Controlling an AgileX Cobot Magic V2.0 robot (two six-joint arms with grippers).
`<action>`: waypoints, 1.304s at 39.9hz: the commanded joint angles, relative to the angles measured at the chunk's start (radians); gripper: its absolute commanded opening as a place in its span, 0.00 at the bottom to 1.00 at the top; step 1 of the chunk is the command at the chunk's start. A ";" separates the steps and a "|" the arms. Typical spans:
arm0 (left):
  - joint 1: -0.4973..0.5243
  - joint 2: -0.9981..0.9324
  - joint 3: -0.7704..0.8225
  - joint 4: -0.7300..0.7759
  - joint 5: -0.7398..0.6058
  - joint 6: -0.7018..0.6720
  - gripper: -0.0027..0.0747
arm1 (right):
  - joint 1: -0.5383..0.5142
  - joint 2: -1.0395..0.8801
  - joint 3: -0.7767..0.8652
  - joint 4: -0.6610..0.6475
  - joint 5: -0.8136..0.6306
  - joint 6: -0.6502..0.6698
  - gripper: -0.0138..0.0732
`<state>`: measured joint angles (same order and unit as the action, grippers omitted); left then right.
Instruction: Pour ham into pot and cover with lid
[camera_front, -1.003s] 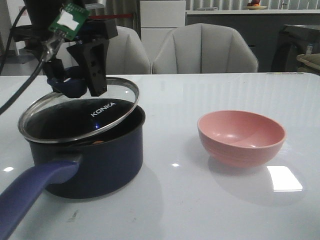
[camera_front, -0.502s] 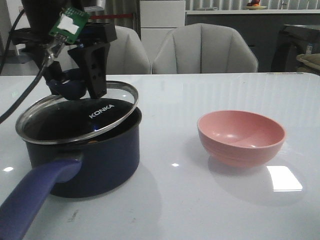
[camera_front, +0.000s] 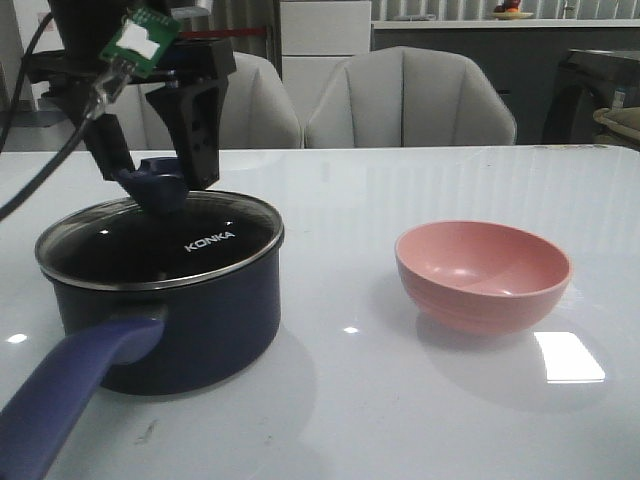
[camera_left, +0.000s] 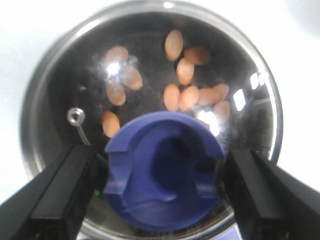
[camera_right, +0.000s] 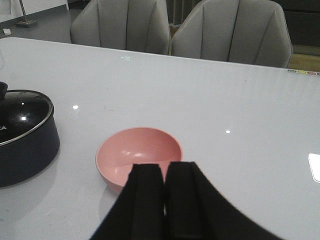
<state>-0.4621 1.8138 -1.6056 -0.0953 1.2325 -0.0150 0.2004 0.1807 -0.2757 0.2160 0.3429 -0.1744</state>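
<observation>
Lid is down now. Half a sec ago it sat tilted on the pot, near-left edge hanging low and the far-right edge cocked up; a sec ago it was tilted even more, w/ a gap showing under the right side. Now the steel rim sits level all round the pot's mouth, flush as far as I can tell from the front.

Left gripper has opened up: in the wrist view its fingers stand well clear on both sides of the blue knob, gaps visible, holding nothing. From the front it hangs straddling the knob.

Ham is inside, orange slices seen thru the glass, scattered on the black bottom in two loose bunches. Pink bowl sits empty, upright, well to the right of the pot on the table.

So I'd say both parts are basically done; only thing left is the arm backing off w/o snagging the knob.

Pot's long axis runs along its handle, which points toward the camera and left, off the pic's bottom-left corner. "KONKA" reads right way up from the front.

Right gripper hangs over the near side of the bowl, jaws closed together, empty.
</observation>
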 joint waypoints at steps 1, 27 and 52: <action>-0.002 -0.109 -0.037 0.034 0.055 0.000 0.75 | 0.000 0.009 -0.025 0.005 -0.075 -0.009 0.33; -0.002 -0.802 0.354 0.197 -0.153 0.000 0.54 | 0.000 0.009 -0.025 0.005 -0.075 -0.009 0.33; -0.002 -1.659 1.039 0.177 -0.700 0.000 0.39 | 0.000 0.009 -0.025 0.005 -0.075 -0.009 0.33</action>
<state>-0.4621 0.2335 -0.6030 0.0902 0.6744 -0.0129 0.2004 0.1807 -0.2757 0.2160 0.3429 -0.1744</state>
